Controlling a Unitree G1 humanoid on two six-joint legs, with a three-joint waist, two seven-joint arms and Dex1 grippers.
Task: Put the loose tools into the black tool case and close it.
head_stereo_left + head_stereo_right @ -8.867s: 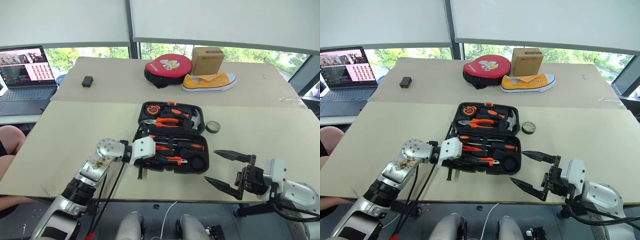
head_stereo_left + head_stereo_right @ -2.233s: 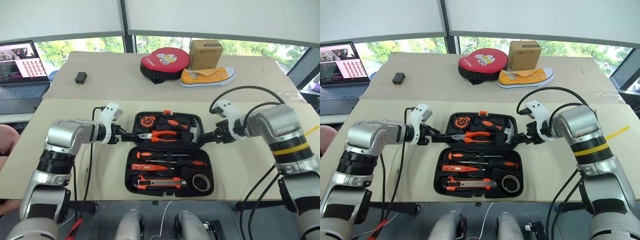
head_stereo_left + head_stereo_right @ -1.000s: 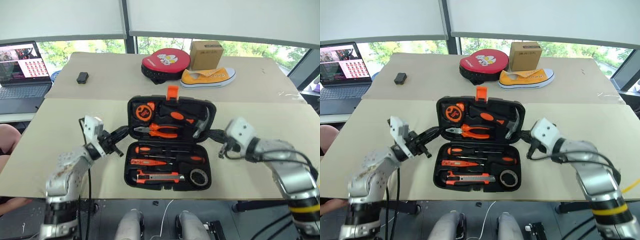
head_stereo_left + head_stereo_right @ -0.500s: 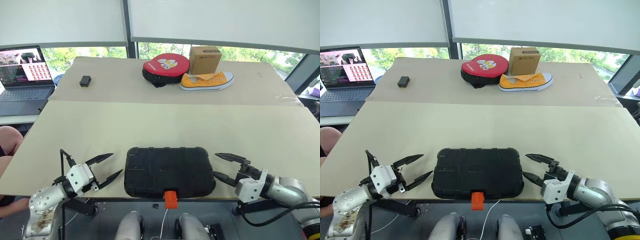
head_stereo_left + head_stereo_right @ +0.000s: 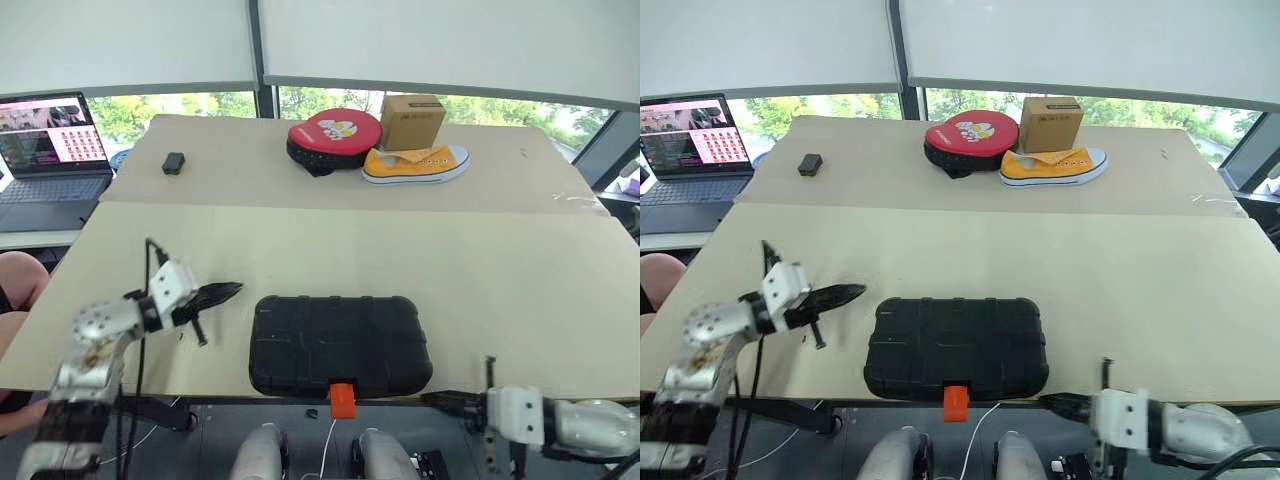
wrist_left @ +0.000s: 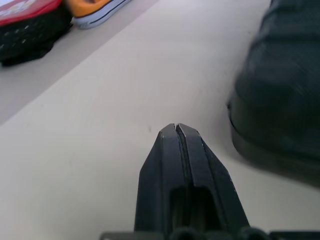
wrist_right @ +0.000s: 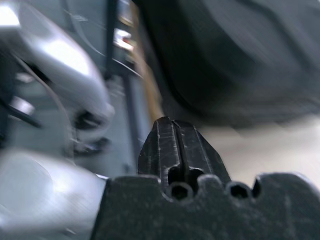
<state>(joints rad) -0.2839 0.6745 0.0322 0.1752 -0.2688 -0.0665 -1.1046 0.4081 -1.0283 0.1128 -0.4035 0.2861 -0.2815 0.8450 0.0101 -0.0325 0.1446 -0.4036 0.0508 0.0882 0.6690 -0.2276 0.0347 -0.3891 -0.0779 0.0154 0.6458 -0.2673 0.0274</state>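
The black tool case (image 5: 338,340) lies closed and flat near the table's front edge, its orange latch (image 5: 343,400) hanging over the edge. The loose tools are hidden. My left gripper (image 5: 235,289) is shut with nothing in it, just above the table to the left of the case, pointing at its left end and a little apart from it. In the left wrist view the fingertips (image 6: 176,128) meet, with the case (image 6: 280,90) beside them. My right gripper (image 5: 435,400) is shut and empty, low at the table's front edge, below the case's right front corner.
At the far side stand a round red-and-black pouch (image 5: 336,135), a cardboard box (image 5: 413,120) and a yellow shoe (image 5: 415,164). A small black object (image 5: 174,162) lies at the far left, and a laptop (image 5: 50,150) is open on a side table.
Earlier the case stood open; now its lid is down. Both grippers have gone from open to shut. The left one rose beside the case; the right one sank below the table edge.
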